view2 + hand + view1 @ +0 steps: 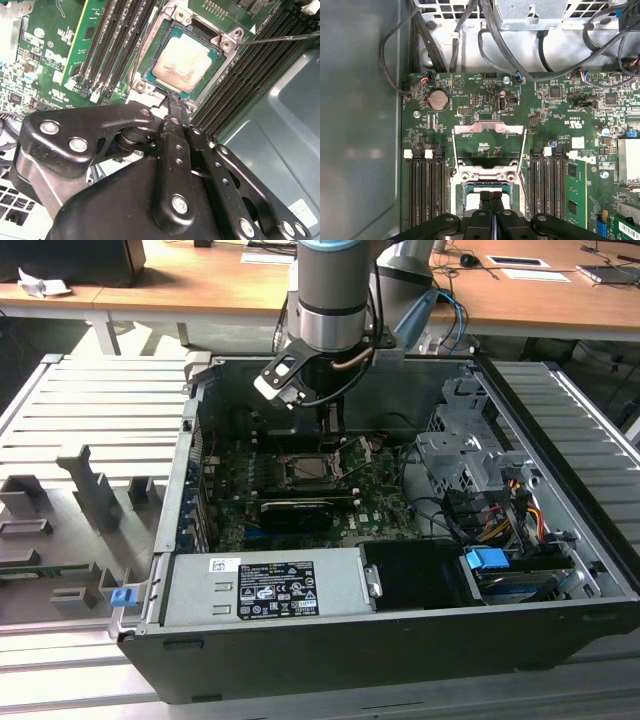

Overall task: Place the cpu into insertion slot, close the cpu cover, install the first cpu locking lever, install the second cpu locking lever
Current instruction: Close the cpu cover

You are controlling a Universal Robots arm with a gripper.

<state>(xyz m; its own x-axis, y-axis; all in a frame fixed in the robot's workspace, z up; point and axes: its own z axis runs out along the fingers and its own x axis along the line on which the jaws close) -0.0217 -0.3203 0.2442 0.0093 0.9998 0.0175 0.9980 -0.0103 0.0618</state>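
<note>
Placement looks done: cpu (185, 62) lies flat in the insertion slot (148, 60), pale silvery-tan face up, its edges squared to the metal rim. Cpu cover (490, 128) is swung open, hinged off one edge of the slot and clear of the chip; green board shows through its square window. A thin metal rod (280, 38) runs out from one corner of the slot and stands free, not latched. Claw (172, 102) has its two black fingers pressed together with nothing between them, tips down at the slot's rim, just beside the cpu's edge; whether they touch the rim I cannot tell. Rows of black memory slots (112, 45) flank the slot on both sides, one row carrying a green module (576, 185). On the circuit board (470, 100) beyond the open cover sits a round coin battery (438, 99), with dark cables (490, 45) looping above it. In the exterior view the arm (330, 290) reaches down into the open computer case (400, 650); a long black card (295, 510) lies near of the slot, and a grey power supply (270, 585) nearer yet. The case rests on a slatted grey worktop (100, 400).
</note>
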